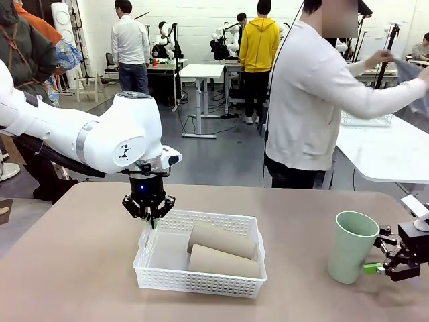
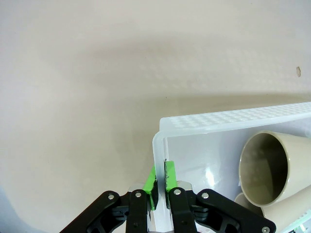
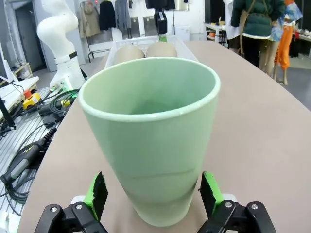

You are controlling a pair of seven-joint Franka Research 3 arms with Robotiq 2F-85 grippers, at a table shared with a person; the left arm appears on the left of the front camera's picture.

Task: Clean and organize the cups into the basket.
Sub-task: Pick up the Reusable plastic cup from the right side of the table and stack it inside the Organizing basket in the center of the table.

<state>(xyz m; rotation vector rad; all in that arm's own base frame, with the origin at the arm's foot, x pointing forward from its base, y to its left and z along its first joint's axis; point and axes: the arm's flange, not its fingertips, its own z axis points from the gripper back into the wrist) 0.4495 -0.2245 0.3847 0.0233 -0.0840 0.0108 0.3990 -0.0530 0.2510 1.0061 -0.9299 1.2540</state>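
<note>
The white basket (image 1: pixel 155 267) stands mid-table with two brown cups (image 1: pixel 221 240) (image 1: pixel 224 261) lying side by side in it. My left gripper (image 1: pixel 153 217) is shut on the basket's far left rim. In the left wrist view its green pads (image 2: pixel 168 180) pinch the basket's wall (image 2: pixel 233 119), and one brown cup's mouth (image 2: pixel 272 165) faces the camera with the other cup (image 2: pixel 291 208) below it. The mint green cup (image 1: pixel 352 246) stands upright at the right. My right gripper (image 1: pixel 379 252) is open around its base. Its pads (image 3: pixel 97 194) sit either side of the cup (image 3: pixel 150 141) with small gaps.
A person in a white top (image 1: pixel 315 100) stands at the far edge, turned toward another table (image 1: pixel 389 151). Bare tabletop (image 1: pixel 80 268) lies left of the basket and between basket and green cup. Off the table's side, cables (image 3: pixel 29 155) lie on a ribbed metal bench.
</note>
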